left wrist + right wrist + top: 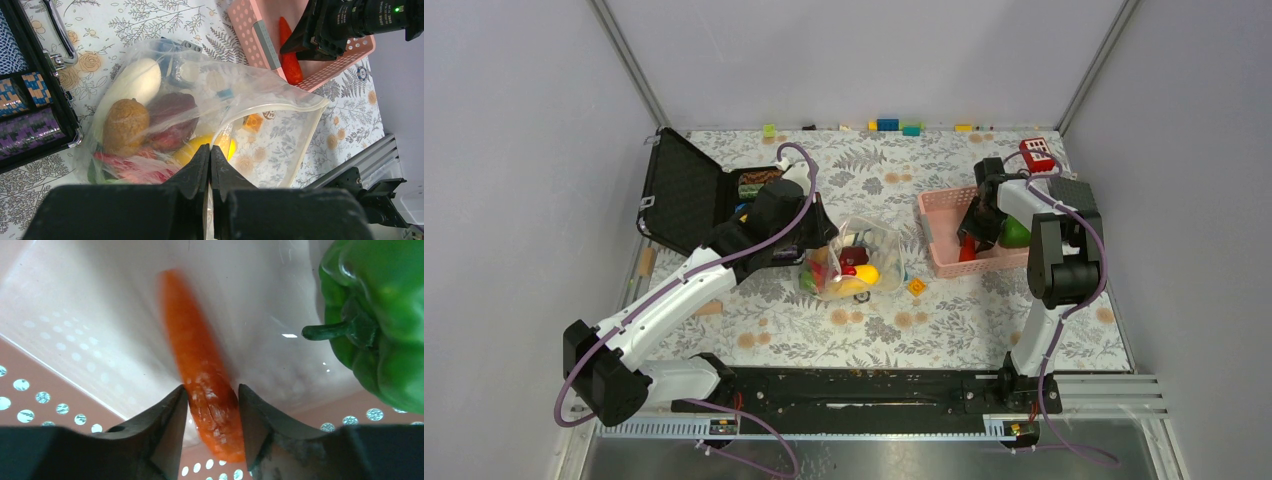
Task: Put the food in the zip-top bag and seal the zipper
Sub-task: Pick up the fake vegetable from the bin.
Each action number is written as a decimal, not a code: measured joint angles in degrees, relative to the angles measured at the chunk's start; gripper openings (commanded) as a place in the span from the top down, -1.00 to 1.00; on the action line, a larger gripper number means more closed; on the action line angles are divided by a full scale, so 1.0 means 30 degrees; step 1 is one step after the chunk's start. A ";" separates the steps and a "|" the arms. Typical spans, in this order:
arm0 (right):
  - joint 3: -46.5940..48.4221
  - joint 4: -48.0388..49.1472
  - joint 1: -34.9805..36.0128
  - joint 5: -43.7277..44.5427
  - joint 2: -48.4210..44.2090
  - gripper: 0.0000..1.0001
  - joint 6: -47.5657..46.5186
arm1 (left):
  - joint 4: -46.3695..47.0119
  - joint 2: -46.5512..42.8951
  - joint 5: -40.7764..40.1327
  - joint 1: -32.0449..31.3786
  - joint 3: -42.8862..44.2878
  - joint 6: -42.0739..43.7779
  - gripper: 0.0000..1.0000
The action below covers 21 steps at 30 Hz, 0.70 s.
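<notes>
The clear zip-top bag point(864, 255) lies at mid-table with its mouth open. In the left wrist view the bag point(280, 135) holds a white radish point(132, 82), a brownish peach point(125, 122), a dark red piece point(172, 117), a yellow banana point(192, 150) and a red chilli point(130, 167). My left gripper point(210, 150) is shut on the bag's mouth edge, on the whitish zipper point(270, 107). My right gripper point(212, 395) is down in the pink basket point(944, 205), its jaws closed on the orange carrot point(200, 360). A green pepper point(385, 315) lies next to it.
An open black case point(686, 190) stands at the back left, close to my left arm. Small bricks point(887, 125) line the far edge. An orange brick point(917, 287) lies by the bag. A red item point(1037, 153) sits behind the basket.
</notes>
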 measured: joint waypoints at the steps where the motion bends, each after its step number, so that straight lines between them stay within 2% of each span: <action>1: 0.0007 -0.0044 0.0000 0.0095 0.0000 0.23 -0.0066 | 0.0000 0.0000 0.0000 0.0000 0.0000 0.0000 1.00; 8: 0.0386 -0.0189 0.0022 0.0226 0.0036 0.61 -0.0619 | 0.0000 0.0000 0.0007 0.0000 0.0000 0.0000 1.00; 15: 0.1071 -0.0182 0.0058 0.1078 -0.0357 0.74 -0.1559 | 0.0022 0.0000 0.0109 0.0000 0.0000 -0.0015 1.00; 18: 0.0933 0.0036 0.0066 0.1749 -0.1851 0.77 -0.2076 | 0.0036 0.0000 0.0270 0.0000 0.0000 -0.0022 1.00; 21: 0.0211 0.0772 0.0080 0.2259 -0.4714 0.79 -0.2601 | 0.0095 0.0000 0.0401 0.0000 0.0000 -0.0036 1.00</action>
